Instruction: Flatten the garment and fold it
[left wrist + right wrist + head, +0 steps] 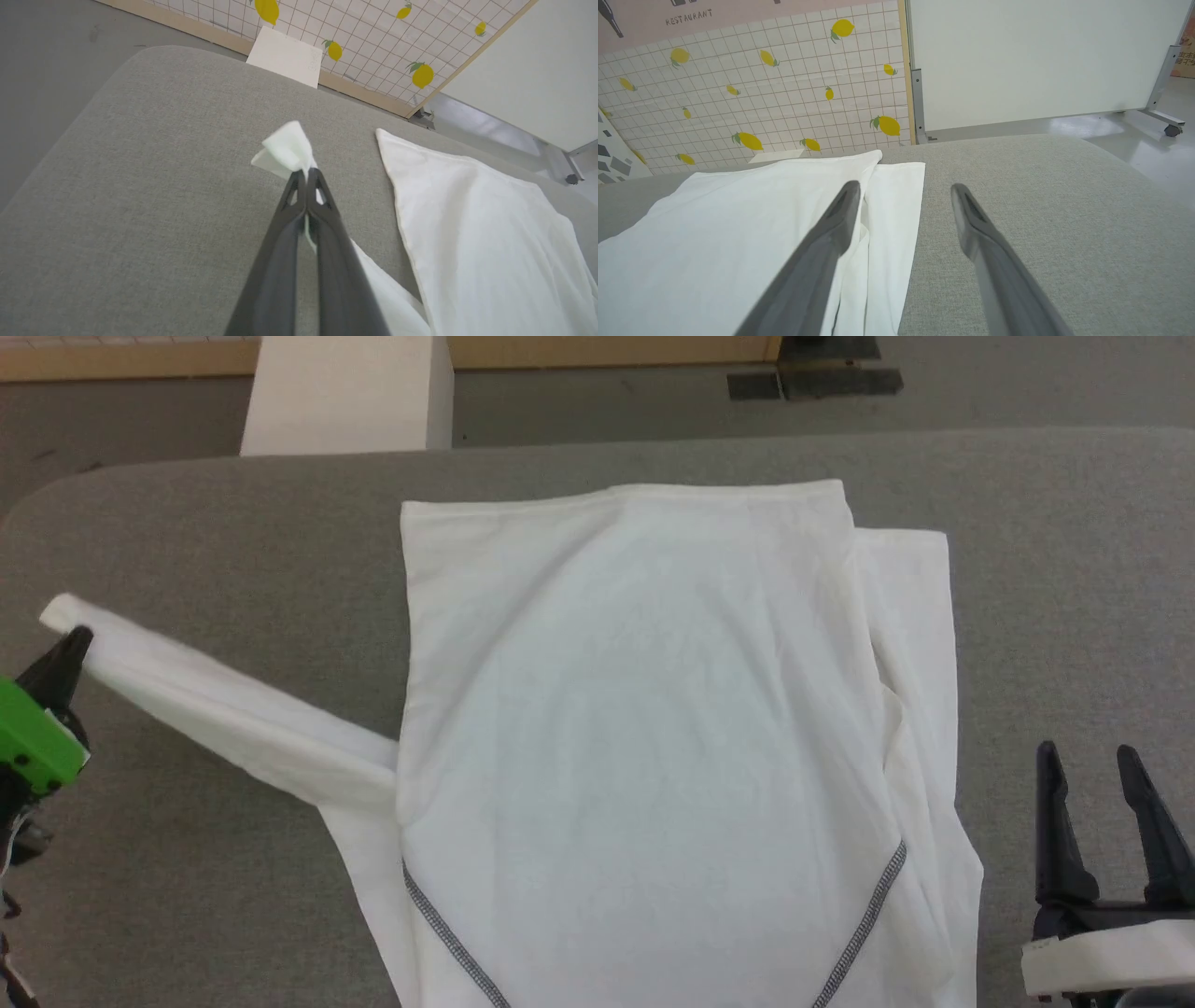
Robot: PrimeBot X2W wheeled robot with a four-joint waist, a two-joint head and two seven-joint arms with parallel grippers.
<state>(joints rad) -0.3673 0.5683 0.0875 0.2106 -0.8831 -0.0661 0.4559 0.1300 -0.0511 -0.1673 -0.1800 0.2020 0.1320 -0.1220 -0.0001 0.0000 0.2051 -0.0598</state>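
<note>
Grey fabric-covered table (233,523), rounded corner at the left of the head view. Beyond its far edge, upper left: white box (345,392) standing on grey floor (121,420). Tan wooden strip (607,350) along the top edge. Dark flat plates (812,378) on the floor, upper right.

Right wrist view: tiled wall with lemon print (761,93) at upper left, with a pink band lettered RESTAURANT (689,17) above it. Plain white panel (1041,56) at upper right on a grey metal frame, caster (1170,131) at far right.
</note>
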